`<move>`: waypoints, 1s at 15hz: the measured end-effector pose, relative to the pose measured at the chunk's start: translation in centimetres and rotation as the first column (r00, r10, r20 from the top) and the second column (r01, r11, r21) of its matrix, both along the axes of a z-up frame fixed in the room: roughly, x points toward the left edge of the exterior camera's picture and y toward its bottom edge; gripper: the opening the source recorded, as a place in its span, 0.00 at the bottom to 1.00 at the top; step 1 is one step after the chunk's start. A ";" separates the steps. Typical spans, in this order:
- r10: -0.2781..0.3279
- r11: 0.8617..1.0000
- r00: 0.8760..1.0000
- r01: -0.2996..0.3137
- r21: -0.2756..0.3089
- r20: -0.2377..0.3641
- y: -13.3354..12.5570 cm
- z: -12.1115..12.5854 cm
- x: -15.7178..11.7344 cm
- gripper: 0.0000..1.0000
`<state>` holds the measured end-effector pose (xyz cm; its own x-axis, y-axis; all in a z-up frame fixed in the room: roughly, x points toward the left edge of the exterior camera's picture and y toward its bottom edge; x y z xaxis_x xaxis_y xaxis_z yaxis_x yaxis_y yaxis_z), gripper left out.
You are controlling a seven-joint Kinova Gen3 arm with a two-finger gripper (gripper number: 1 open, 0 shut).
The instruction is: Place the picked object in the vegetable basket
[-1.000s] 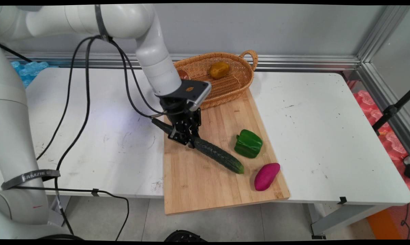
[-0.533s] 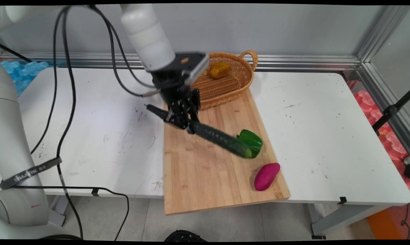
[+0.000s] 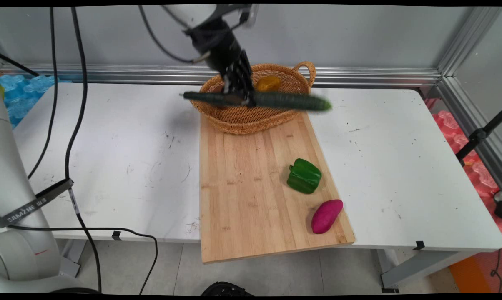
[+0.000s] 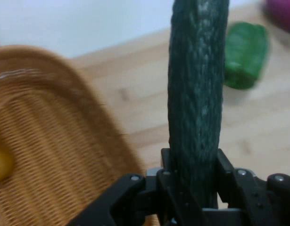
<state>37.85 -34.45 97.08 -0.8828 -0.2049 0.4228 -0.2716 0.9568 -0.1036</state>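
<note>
Raised near the top of the main view, the hand points down and grips the cucumber about its middle. The cucumber lies level in the air above the wicker basket, clear of the cutting board on the bench.

Bright, even light; slight motion blur
</note>
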 end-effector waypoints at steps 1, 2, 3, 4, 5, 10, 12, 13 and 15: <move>0.042 0.999 0.999 -0.042 -0.009 -0.008 -0.7 0.4 0.2 0.00; 0.091 0.996 0.996 -0.092 -0.018 -0.019 -1.5 0.7 0.4 0.00; 0.140 0.990 0.990 -0.141 -0.026 -0.031 -2.4 0.9 0.5 0.00; 0.181 0.983 0.983 -0.182 -0.032 -0.042 -3.1 1.0 0.6 0.00; 0.227 0.973 0.972 -0.229 -0.037 -0.055 -4.0 0.9 0.6 0.00; 0.362 0.929 0.928 -0.367 -0.047 -0.086 -7.8 -0.8 0.2 0.00; 0.406 0.911 0.910 -0.410 -0.045 -0.087 -9.3 -2.2 0.0 0.00; 0.422 0.903 0.902 -0.427 -0.041 -0.086 -9.8 -2.9 0.0 0.00; 0.450 0.890 0.889 -0.454 -0.032 -0.088 -10.6 -4.2 -0.2 0.00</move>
<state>37.66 -45.02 92.91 -0.6644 -0.5512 0.5047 -0.6827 0.7224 -0.1097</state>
